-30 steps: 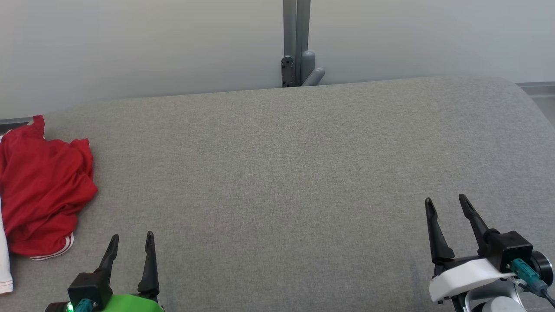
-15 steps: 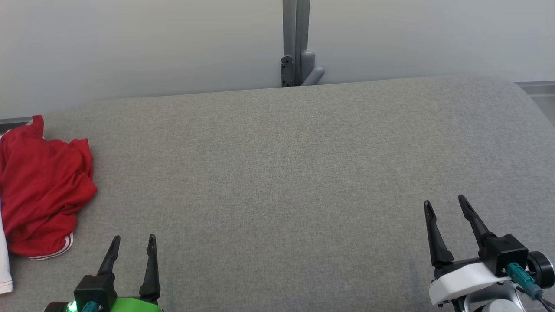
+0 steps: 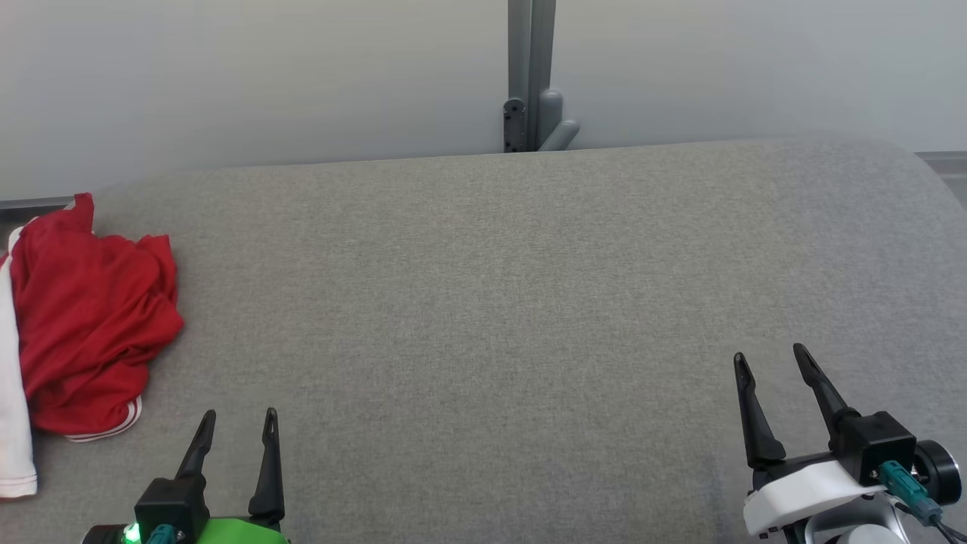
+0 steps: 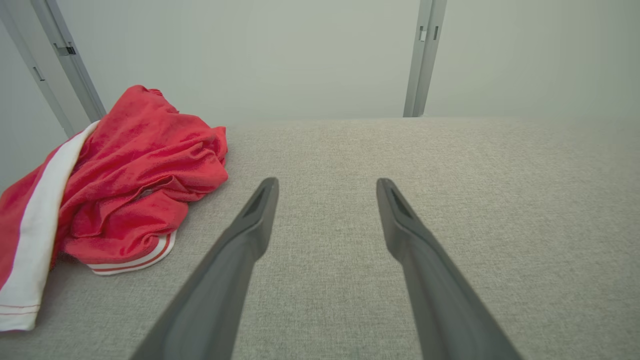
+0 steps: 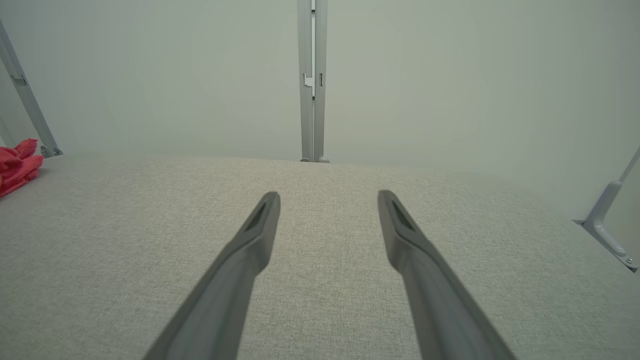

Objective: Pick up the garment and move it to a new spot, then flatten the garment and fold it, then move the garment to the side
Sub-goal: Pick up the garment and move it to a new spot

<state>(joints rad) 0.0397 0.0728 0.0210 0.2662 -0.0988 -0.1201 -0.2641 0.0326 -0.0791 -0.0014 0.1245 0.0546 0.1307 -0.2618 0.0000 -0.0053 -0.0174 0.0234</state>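
Note:
The garment (image 3: 87, 332) is a crumpled red piece with white side stripe and striped hem, lying at the far left of the grey fabric table (image 3: 491, 302). My left gripper (image 3: 240, 417) stands open near the front edge, to the right of the garment and apart from it. In the left wrist view the garment (image 4: 125, 185) lies left of the open left gripper (image 4: 326, 185). At the lower right my right gripper (image 3: 767, 359) is open with nothing between its fingers. The right wrist view shows the right gripper (image 5: 327, 197) over bare fabric and a corner of the garment (image 5: 17, 165) far left.
A grey metal post (image 3: 532, 75) rises behind the table's far edge against a pale wall. Slanted frame struts (image 4: 65, 60) stand behind the garment, and a bracket (image 5: 607, 225) sits past the table's right edge.
The head camera has turned slightly, so the whole picture shifted right. Both grippers stay open and hardly moved; the garment lies as before.

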